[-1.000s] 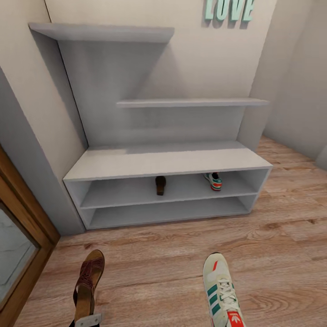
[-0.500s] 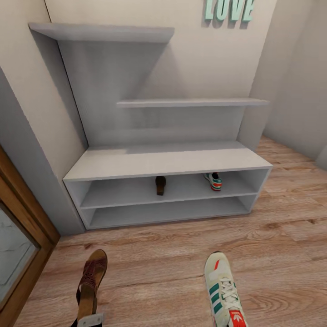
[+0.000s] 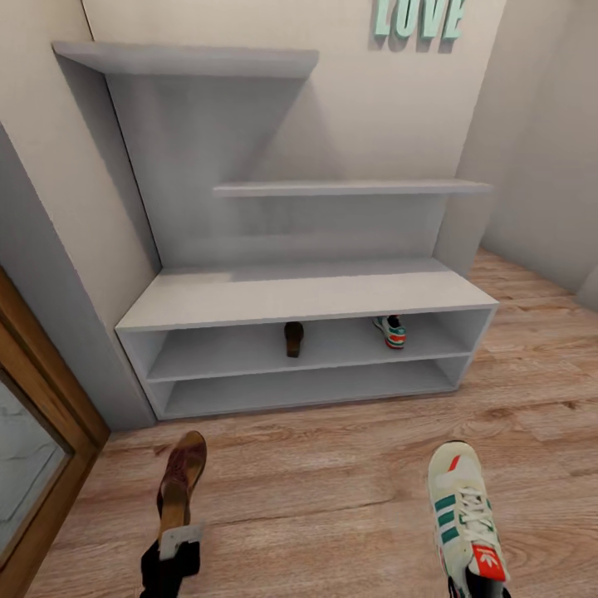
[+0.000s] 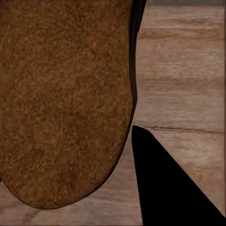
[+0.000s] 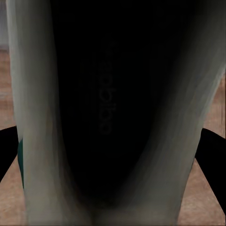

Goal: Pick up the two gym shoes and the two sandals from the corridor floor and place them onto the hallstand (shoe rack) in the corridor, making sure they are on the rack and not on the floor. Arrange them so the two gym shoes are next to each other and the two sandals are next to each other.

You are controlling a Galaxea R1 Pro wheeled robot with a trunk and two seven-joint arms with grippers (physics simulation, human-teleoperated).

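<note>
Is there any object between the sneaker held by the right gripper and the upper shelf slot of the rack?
Nothing visible blocks it. Between the held sneaker and the hallstand lies bare floor. In the upper slot, a sneaker and a sandal already stand, with free space beside each.

We count two gym shoes: one [image 3: 390, 330] in the upper slot of the hallstand [image 3: 299, 299], one [image 3: 462, 515] over the corridor floor [image 3: 332, 490]; that second shoe's dark inside shows in the right wrist view [image 5: 108, 117]. We count two sandals: one [image 3: 293, 338] in the same slot, one [image 3: 181, 482] over the floor, its tan insole in the left wrist view [image 4: 61, 99]. The hallstand has two open slots and two wall shelves. One set of "LOVE" letters [image 3: 419, 17] hangs on the wall.
</note>
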